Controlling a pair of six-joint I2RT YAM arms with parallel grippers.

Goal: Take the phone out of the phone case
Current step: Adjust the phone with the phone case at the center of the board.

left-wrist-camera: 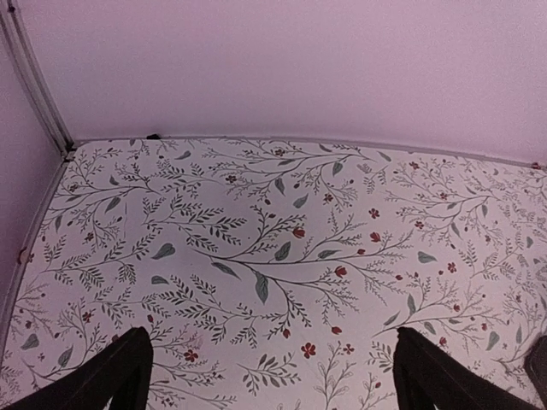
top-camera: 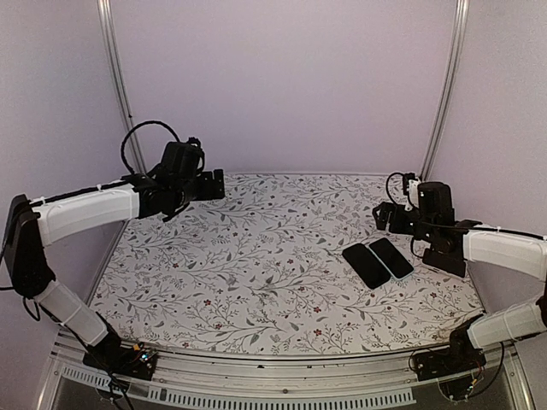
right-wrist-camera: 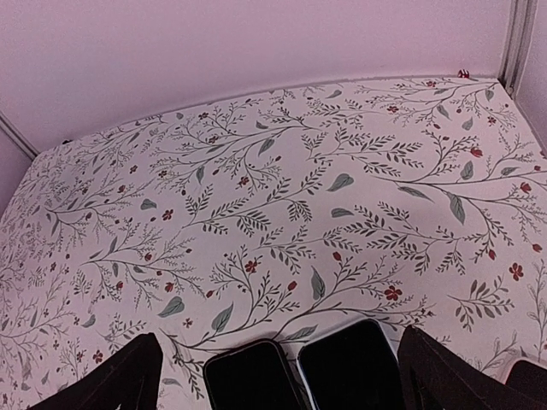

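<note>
Two black slabs lie side by side on the floral table at the right. The left one [top-camera: 366, 266] [right-wrist-camera: 252, 377] is all black. The right one [top-camera: 391, 257] [right-wrist-camera: 350, 367] has a pale bluish rim. I cannot tell which is the phone and which the phone case. My right gripper [top-camera: 382, 215] [right-wrist-camera: 275, 346] is open and empty, raised just behind the two slabs. My left gripper [top-camera: 214, 184] [left-wrist-camera: 272, 367] is open and empty above the far left of the table, well away from them.
The floral tablecloth [top-camera: 256, 256] is walled by lilac panels at the back and sides, with metal posts [top-camera: 115, 77] [top-camera: 444, 85] in the back corners. The right arm's forearm [top-camera: 504, 252] reaches in from the right edge.
</note>
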